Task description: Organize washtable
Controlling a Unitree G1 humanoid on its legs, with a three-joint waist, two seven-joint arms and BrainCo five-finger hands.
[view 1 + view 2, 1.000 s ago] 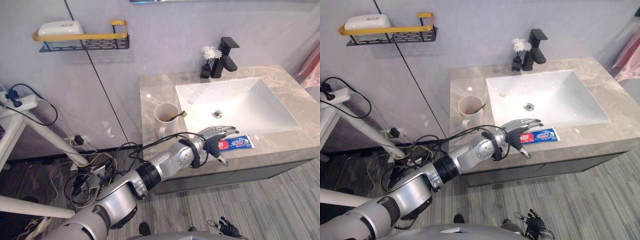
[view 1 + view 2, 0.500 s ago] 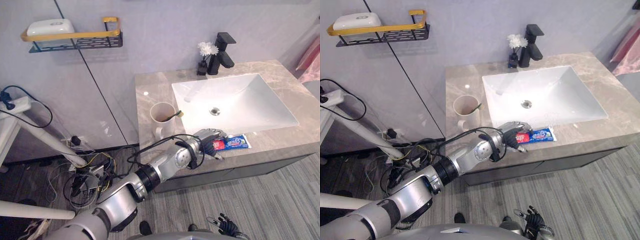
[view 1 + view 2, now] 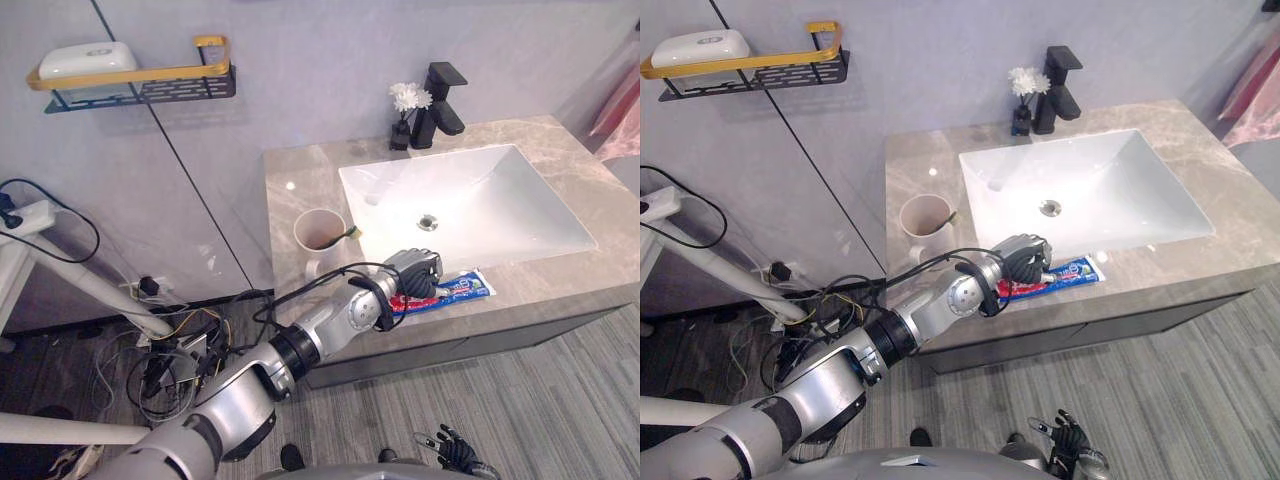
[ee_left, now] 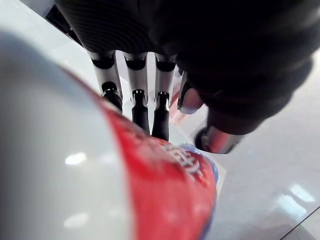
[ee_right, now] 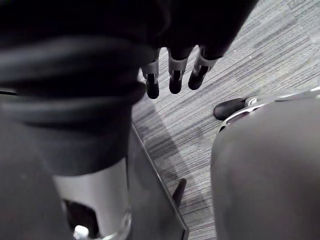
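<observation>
A red, white and blue toothpaste tube lies on the marble washtable, along its front edge before the white sink. My left hand rests on the tube's red end with its fingers curled round it; the left wrist view has the fingertips bent over the tube. A beige cup holding a toothbrush stands just left of the sink, behind my left forearm. Down by the floor hangs my right hand, fingers straight and holding nothing.
A black faucet and a small vase of white flowers stand behind the sink. A wall shelf at upper left carries a white soap box. Pink cloth hangs at the right edge.
My left hand's fingers, straight over the tube a second ago, have curled down round its red end. The camera has shifted a little; the right hand has stayed still.
</observation>
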